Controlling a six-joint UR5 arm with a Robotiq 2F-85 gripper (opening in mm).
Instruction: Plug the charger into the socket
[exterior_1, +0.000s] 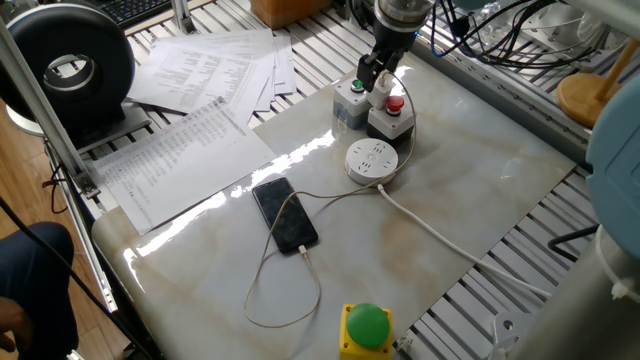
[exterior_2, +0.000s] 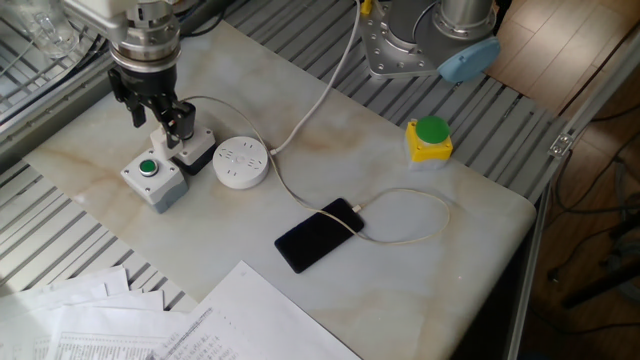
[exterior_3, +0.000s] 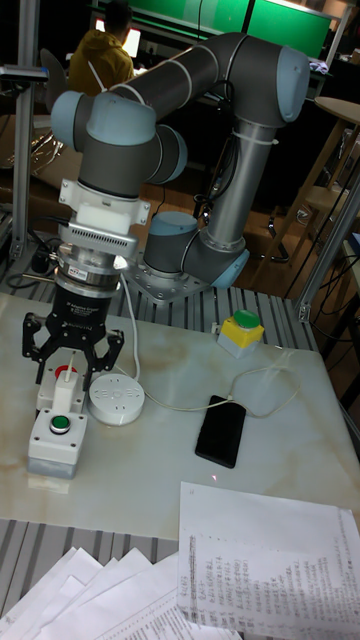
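The charger (exterior_1: 379, 93) (exterior_2: 160, 133) is a small white cube standing between two button boxes at the back of the table. Its thin white cable runs to a black smartphone (exterior_1: 285, 214) (exterior_2: 318, 235). My gripper (exterior_1: 375, 76) (exterior_2: 156, 112) (exterior_3: 68, 360) hangs low right over the charger, open, with its fingers spread on either side of the cube. The socket (exterior_1: 372, 160) (exterior_2: 243, 162) (exterior_3: 114, 400), a round white puck with a thick white cord, lies on the table just beside the button boxes, a short way from the gripper.
A grey box with a green button (exterior_1: 351, 100) (exterior_2: 153, 178) and a dark box with a red button (exterior_1: 392, 115) (exterior_2: 192, 150) flank the charger. A yellow box with a green dome (exterior_1: 366, 328) (exterior_2: 429, 138) sits near the table edge. Paper sheets (exterior_1: 200, 70) lie beyond the marble slab.
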